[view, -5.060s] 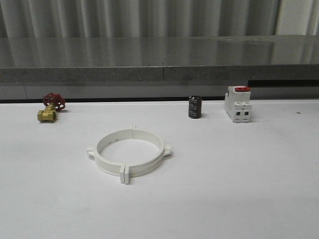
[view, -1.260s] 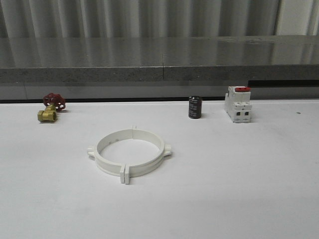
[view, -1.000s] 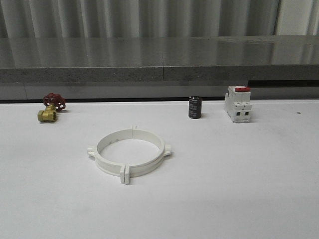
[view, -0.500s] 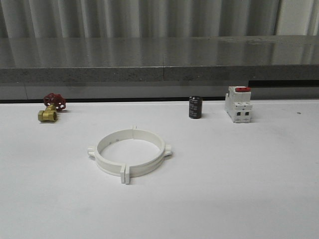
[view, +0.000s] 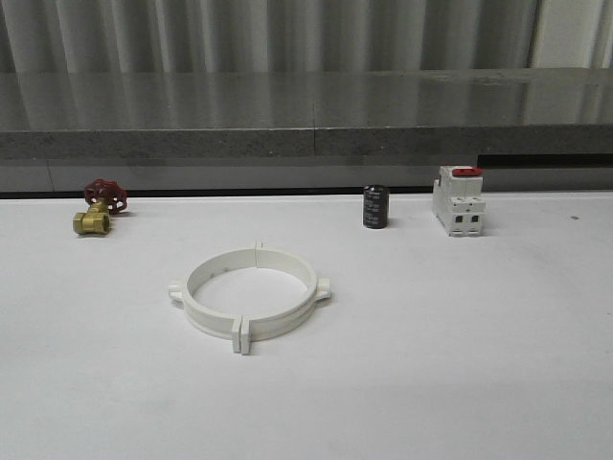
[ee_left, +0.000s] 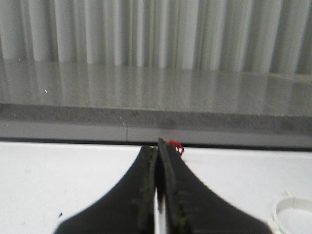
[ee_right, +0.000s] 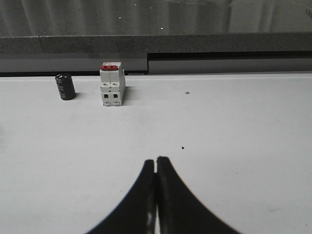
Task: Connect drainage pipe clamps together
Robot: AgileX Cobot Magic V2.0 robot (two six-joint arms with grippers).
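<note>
The two white drainage pipe clamps [view: 250, 292] lie on the white table as one closed ring, left of centre, their end tabs meeting at the near side and at the far side. A small arc of the ring [ee_left: 291, 214] shows at the edge of the left wrist view. My left gripper [ee_left: 157, 145] is shut with nothing in it, held over bare table away from the ring. My right gripper [ee_right: 156, 159] is shut and empty too, over bare table well short of the switch.
A brass valve with a red handwheel [view: 97, 207] sits at the far left. A black cylinder [view: 374, 207] and a white switch with a red top [view: 457, 200] stand at the back, right of centre, also in the right wrist view [ee_right: 112, 85]. A grey ledge [view: 306, 120] runs behind the table.
</note>
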